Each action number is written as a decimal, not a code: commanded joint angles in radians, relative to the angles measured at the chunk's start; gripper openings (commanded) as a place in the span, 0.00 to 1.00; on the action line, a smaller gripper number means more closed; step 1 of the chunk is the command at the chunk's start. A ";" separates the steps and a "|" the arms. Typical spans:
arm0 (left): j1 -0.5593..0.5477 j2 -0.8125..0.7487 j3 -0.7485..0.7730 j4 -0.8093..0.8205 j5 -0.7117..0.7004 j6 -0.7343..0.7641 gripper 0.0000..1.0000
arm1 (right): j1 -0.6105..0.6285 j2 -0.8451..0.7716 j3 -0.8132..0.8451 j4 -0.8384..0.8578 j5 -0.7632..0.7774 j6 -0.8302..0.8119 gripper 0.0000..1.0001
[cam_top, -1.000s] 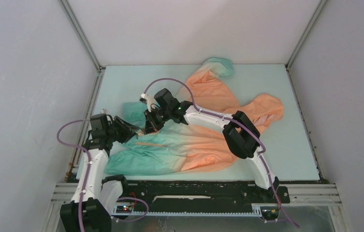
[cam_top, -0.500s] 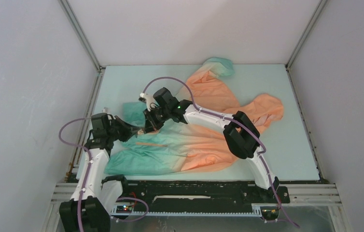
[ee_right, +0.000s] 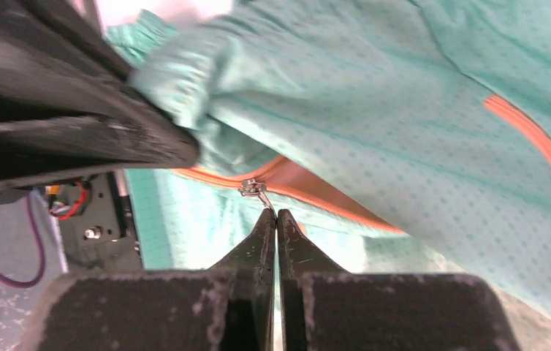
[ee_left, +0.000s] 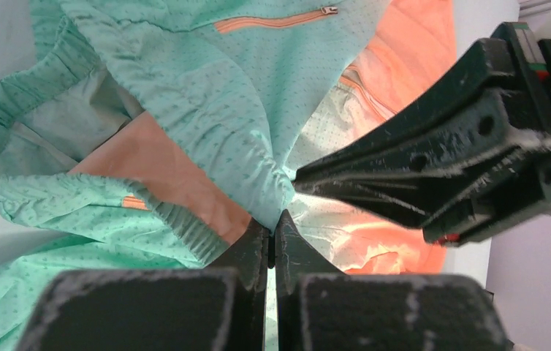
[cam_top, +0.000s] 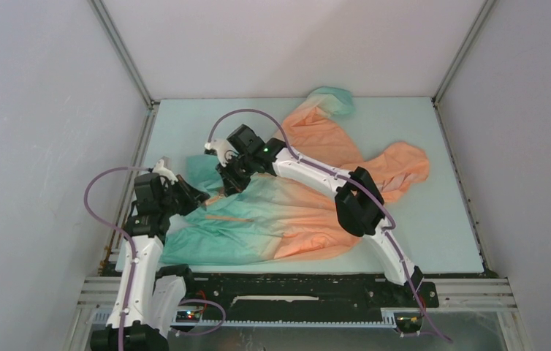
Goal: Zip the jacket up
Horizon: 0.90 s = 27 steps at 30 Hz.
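The jacket (cam_top: 287,219) lies spread on the table, teal hem at the left, orange hood at the right. My left gripper (cam_top: 198,196) is shut on the gathered teal hem corner (ee_left: 258,168), which it holds lifted. My right gripper (cam_top: 227,184) is shut on the metal zip pull (ee_right: 256,192), at the bottom end of the orange front zip (ee_right: 316,201), right beside the left gripper. The right gripper's fingers show as black bars in the left wrist view (ee_left: 433,146). An orange pocket zip (ee_left: 272,20) lies flat on the teal front.
The pale table (cam_top: 433,227) is walled by grey panels on three sides. One sleeve with a teal cuff (cam_top: 331,99) reaches toward the back wall. The black mounting rail (cam_top: 294,292) runs along the near edge.
The right gripper has moved slightly sideways and the left one slightly up, lifting the hem end of the jacket. The left has just closed; the right stays shut.
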<state>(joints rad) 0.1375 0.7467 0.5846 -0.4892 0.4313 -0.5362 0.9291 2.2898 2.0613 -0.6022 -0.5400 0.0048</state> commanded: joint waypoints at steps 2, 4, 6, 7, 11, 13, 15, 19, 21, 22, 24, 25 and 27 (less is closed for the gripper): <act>0.002 -0.035 0.094 -0.010 0.002 0.054 0.00 | -0.037 -0.007 -0.034 -0.089 0.184 -0.079 0.00; 0.001 -0.030 0.118 -0.029 -0.020 0.069 0.00 | -0.054 -0.037 -0.091 -0.061 0.237 -0.075 0.00; 0.001 -0.033 0.146 -0.064 -0.087 0.090 0.00 | -0.070 -0.052 -0.106 -0.092 0.287 -0.078 0.00; 0.002 -0.036 0.161 -0.076 -0.134 0.098 0.00 | -0.077 -0.060 -0.111 -0.115 0.327 -0.078 0.00; 0.002 -0.015 0.215 -0.079 -0.356 0.101 0.00 | -0.128 -0.112 -0.180 -0.156 0.421 -0.099 0.00; 0.004 0.025 0.242 -0.078 -0.457 0.085 0.00 | -0.163 -0.150 -0.226 -0.189 0.484 -0.131 0.00; 0.004 0.070 0.238 -0.033 -0.545 0.082 0.00 | -0.204 -0.203 -0.310 -0.189 0.527 -0.186 0.00; 0.012 0.185 0.251 0.022 -0.671 0.047 0.00 | -0.312 -0.317 -0.492 -0.199 0.559 -0.308 0.00; 0.017 0.251 0.277 0.034 -0.720 0.030 0.00 | -0.374 -0.353 -0.567 -0.215 0.576 -0.350 0.00; 0.023 0.286 0.298 0.025 -0.745 0.024 0.00 | -0.408 -0.362 -0.587 -0.220 0.600 -0.356 0.00; 0.038 0.346 0.314 0.036 -0.767 0.008 0.00 | -0.501 -0.375 -0.618 -0.233 0.637 -0.349 0.00; 0.053 0.365 0.312 0.042 -0.765 -0.004 0.00 | -0.537 -0.382 -0.634 -0.235 0.655 -0.344 0.00; 0.088 0.395 0.306 0.049 -0.748 -0.032 0.00 | -0.606 -0.400 -0.657 -0.228 0.694 -0.328 0.00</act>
<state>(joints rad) 0.1581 1.1091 0.8223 -0.5091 -0.1837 -0.5182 0.4477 1.9488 1.4467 -0.7738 -0.0032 -0.2890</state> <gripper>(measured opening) 0.015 0.006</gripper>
